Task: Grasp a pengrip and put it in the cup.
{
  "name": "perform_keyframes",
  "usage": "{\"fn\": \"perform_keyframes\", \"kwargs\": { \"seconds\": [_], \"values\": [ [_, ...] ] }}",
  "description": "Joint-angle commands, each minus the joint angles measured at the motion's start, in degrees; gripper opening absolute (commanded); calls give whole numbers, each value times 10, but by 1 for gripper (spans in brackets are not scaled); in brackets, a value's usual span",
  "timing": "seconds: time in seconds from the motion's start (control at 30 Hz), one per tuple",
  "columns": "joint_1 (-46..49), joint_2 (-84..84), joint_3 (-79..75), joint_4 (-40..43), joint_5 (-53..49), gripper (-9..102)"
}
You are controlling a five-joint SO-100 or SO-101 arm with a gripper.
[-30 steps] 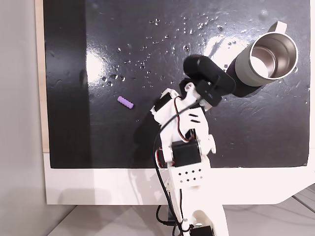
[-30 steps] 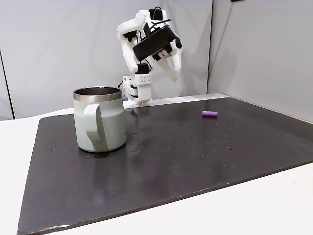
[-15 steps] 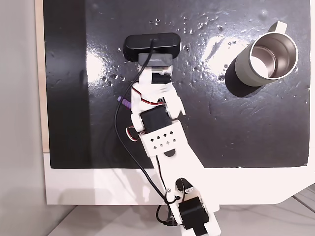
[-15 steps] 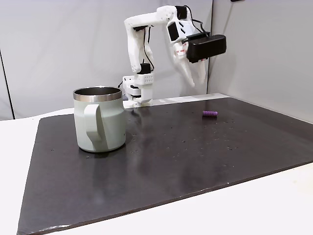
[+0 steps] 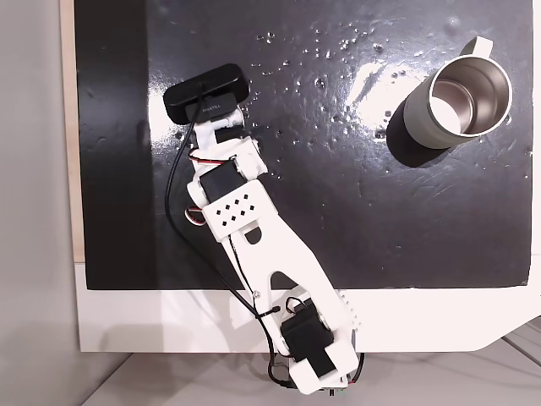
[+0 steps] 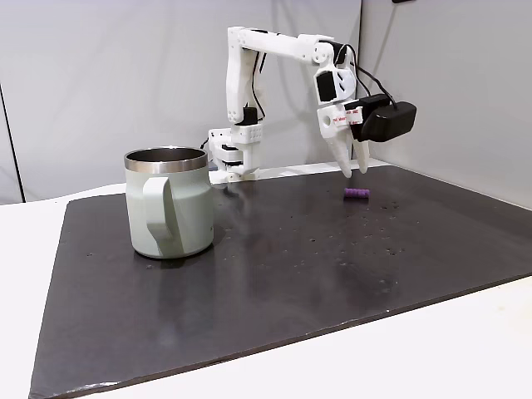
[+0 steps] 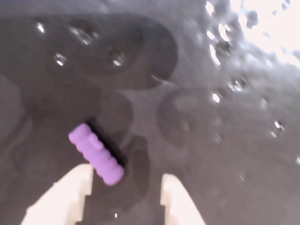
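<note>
pengrip (image 7: 96, 153) lies flat on the dark tabletop (image 6: 332, 274), a small ribbed purple tube, and in the wrist view it sits just ahead of my pincer (image 7: 126, 185), closer to the left fingertip than to the right one. it lies slantwise to the fingers, its near end just inside the gap. in the side fixed view i see it (image 6: 357, 193) on the far right part of the mat, with the pincer (image 6: 354, 171) hanging above it, tips pointing down and not touching anything. the fingers are spread, with open space between them, and nothing is held.

i judge this to be the approach step: the arm is stretched out over the piece but the grasp is not yet made. the cup (image 6: 169, 202) stands upright well apart from here, near the left side in that side view, and at the far right corner (image 5: 461, 95) in the fixed view from above, mouth open and seemingly with nothing in it.

what the next move calls for, as i read it, is a small shift to the left in the wrist view so the tube sits midway between the fingertips, perhaps a slight wrist turn so the fingers close across its width, then a straight drop to the mat before closing. the piece is small and rounded, so an off-centre pinch could roll it away.
</note>
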Motion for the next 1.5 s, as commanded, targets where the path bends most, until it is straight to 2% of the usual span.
{"fn": "perform_keyframes", "kwargs": {
  "seconds": [0.0, 0.43, 0.77, 0.9, 1.07, 1.27, 1.47],
  "values": [
    [-26, -13, -29, -38, -7, 20],
    [-92, -44, -1, -69, -2, 21],
    [-88, -11, 71, -62, -9, 21],
    [-89, -14, 113, -103, -18, 20],
    [-94, -18, 153, -153, -29, 17],
    [-80, -10, 193, -200, -40, 0],
    [-60, 18, 199, -174, -22, 0]
  ]
}}
